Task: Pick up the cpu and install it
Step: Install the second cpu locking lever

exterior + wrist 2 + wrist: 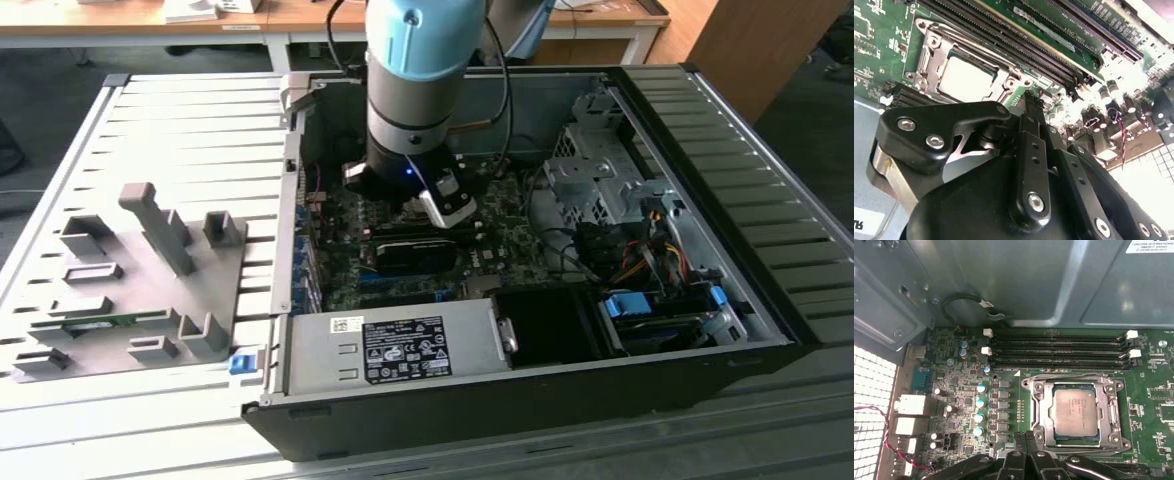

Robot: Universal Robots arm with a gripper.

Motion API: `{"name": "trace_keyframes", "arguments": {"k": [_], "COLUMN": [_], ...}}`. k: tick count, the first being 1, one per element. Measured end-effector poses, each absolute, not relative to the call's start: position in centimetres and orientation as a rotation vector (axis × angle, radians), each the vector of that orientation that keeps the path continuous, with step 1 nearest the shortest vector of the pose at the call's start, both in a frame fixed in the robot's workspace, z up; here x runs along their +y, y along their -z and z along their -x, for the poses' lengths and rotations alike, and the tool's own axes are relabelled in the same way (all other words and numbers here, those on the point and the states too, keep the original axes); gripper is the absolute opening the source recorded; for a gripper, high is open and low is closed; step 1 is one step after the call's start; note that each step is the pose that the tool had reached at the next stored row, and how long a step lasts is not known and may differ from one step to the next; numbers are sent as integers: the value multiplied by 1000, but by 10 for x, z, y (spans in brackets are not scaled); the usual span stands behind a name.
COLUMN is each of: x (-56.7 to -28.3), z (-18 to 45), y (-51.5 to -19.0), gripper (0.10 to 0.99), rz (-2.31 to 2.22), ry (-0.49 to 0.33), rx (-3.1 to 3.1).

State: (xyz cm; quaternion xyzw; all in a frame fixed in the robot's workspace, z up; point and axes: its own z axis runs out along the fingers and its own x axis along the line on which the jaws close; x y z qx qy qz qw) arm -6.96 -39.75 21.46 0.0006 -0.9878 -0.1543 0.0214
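The cpu already sits in its socket on the motherboard, right of centre and low in the first wrist view. Its dull silver lid lies flat and square inside the steel frame, a thin green rim showing round it. In the second wrist view the same chip shows in the upper left, pale and glaring under the light. It looks seated, not merely dropped in, since its edges run parallel with the frame all round.

The gripper hangs just above the board beside the socket, its black fingers drawn together to a narrow tip with nothing between them. I judge the arm has the chip out of its grasp. In the exterior view the arm, grey with a light blue joint, reaches straight down into the open computer case at upper centre, which lies on its side so the board faces up.

Long black memory slots run above the socket in the first wrist view, with white clips at their ends. A grey fixture tray with upright posts stands on the ribbed table at the exterior view's left.
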Motion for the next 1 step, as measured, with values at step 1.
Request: {"name": "trace_keyframes", "arguments": {"k": [1], "x": [-397], "z": [70], "y": [-215], "gripper": [106], "rz": [-2], "ry": [478], "rx": [-3062]}}
